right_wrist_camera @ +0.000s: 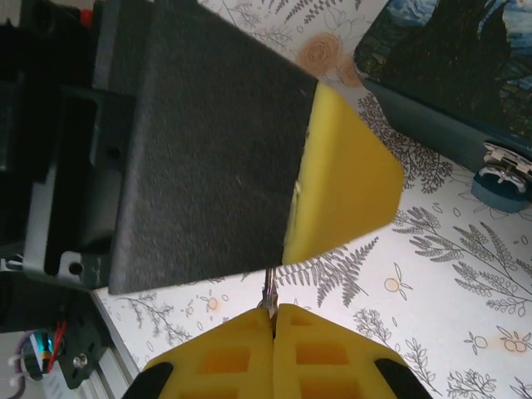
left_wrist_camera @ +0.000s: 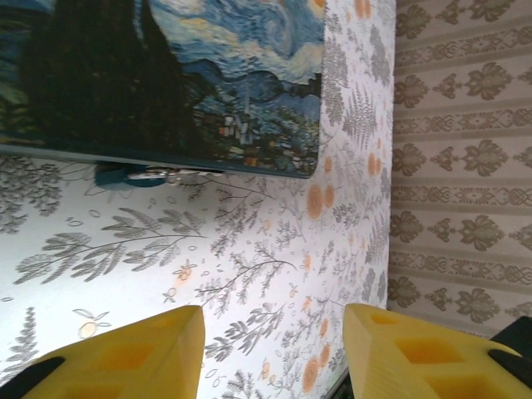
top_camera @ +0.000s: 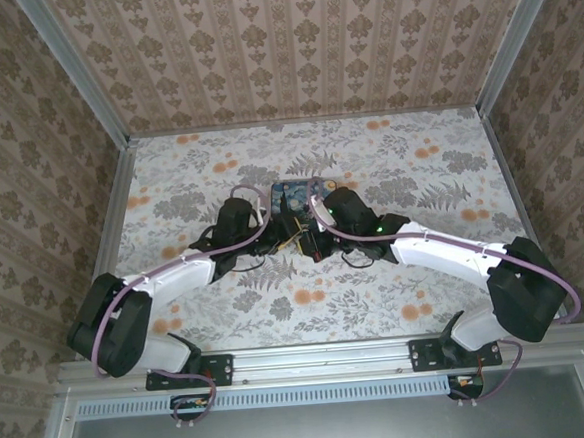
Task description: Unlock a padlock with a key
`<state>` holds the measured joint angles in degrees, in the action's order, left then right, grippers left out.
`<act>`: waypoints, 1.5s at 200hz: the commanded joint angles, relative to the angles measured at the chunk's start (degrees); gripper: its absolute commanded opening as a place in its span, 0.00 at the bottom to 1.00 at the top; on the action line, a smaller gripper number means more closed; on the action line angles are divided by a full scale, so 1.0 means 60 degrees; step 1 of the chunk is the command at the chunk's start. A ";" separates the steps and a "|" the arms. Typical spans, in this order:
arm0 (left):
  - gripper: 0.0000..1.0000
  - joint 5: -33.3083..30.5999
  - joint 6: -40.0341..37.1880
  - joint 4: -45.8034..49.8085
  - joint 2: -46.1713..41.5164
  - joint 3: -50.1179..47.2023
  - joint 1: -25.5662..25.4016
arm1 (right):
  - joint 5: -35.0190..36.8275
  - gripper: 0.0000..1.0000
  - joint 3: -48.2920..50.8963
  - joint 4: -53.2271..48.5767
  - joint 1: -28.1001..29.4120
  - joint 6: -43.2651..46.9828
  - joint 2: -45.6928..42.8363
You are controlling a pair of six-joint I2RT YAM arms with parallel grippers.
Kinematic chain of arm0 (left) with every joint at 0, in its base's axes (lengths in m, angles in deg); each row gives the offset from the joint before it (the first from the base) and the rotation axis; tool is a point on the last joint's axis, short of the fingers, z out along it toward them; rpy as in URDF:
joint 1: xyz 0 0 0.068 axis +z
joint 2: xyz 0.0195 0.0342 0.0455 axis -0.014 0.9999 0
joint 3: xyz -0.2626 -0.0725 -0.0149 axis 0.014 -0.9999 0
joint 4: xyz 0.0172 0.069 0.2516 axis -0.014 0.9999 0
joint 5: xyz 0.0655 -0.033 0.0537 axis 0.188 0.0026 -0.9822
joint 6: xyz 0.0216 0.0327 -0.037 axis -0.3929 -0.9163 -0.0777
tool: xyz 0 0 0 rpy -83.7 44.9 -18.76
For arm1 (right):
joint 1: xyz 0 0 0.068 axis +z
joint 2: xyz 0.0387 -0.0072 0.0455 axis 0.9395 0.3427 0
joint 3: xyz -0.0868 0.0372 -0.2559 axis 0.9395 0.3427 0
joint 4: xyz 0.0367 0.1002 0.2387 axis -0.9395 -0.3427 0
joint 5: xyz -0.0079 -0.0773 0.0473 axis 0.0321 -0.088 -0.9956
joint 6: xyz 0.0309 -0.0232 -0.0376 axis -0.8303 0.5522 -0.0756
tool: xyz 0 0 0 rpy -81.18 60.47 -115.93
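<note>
The padlock (right_wrist_camera: 499,181) is a small bluish lock with a shiny shackle, hanging from the metal clasp on the front of the painted-print box (right_wrist_camera: 449,58). In the left wrist view the padlock (left_wrist_camera: 125,174) peeks out from the front of the box (left_wrist_camera: 166,75). My right gripper (right_wrist_camera: 273,314) is shut on the key (right_wrist_camera: 268,293), whose thin metal blade sticks out between the yellow fingertips. Just ahead of the key hangs a black and yellow finger (right_wrist_camera: 341,179) of the left gripper. My left gripper (left_wrist_camera: 274,324) stands open over bare table, nothing between its fingers. Both grippers (top_camera: 294,241) meet just in front of the box.
The blue-and-yellow box (top_camera: 292,195) sits mid-table behind the grippers. Patterned walls (top_camera: 299,38) close in the floral table (top_camera: 419,170) at the back and both sides. A metal rail (top_camera: 312,360) runs along the near edge.
</note>
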<state>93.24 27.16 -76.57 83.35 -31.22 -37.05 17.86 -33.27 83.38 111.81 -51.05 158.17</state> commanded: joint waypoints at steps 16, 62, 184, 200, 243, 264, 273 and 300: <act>0.42 0.0179 0.0225 -0.0735 0.0094 0.0229 -0.0133 | -0.0401 0.00 0.0179 0.0503 -0.0127 -0.0405 -0.0266; 0.34 0.0154 0.0252 -0.0788 0.0120 0.0242 -0.0212 | -0.0414 0.00 0.0253 0.0625 -0.0221 -0.0489 -0.0266; 0.04 0.0080 0.0297 -0.0905 0.0139 0.0273 -0.0403 | -0.0544 0.00 0.0461 0.0986 -0.0472 -0.0741 -0.0289; 0.00 0.0073 0.0298 -0.0907 0.0138 0.0296 -0.0443 | -0.0569 0.00 0.0486 0.1058 -0.0502 -0.0792 -0.0279; 0.00 -0.0203 0.0357 -0.0880 0.0021 0.0344 -0.0445 | -0.0686 0.48 0.1532 0.2333 -0.1037 -0.1622 -0.1166; 0.00 -0.0347 0.0337 -0.0904 -0.0037 0.0445 -0.0432 | -0.0945 0.51 0.2355 0.3490 -0.1431 -0.2335 -0.1680; 0.00 -0.0369 0.0300 -0.0942 -0.0038 0.0515 -0.0433 | -0.1133 0.52 0.2601 0.3938 -0.1520 -0.2513 -0.1773; 0.00 -0.0460 0.0342 -0.1217 -0.0002 0.0666 -0.0422 | -0.1543 0.54 0.3010 0.5178 -0.1627 -0.2873 -0.1744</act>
<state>91.69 29.41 -81.12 83.85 -29.93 -39.45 12.57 -17.21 104.12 102.34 -64.31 148.16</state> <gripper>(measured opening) 0.041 0.539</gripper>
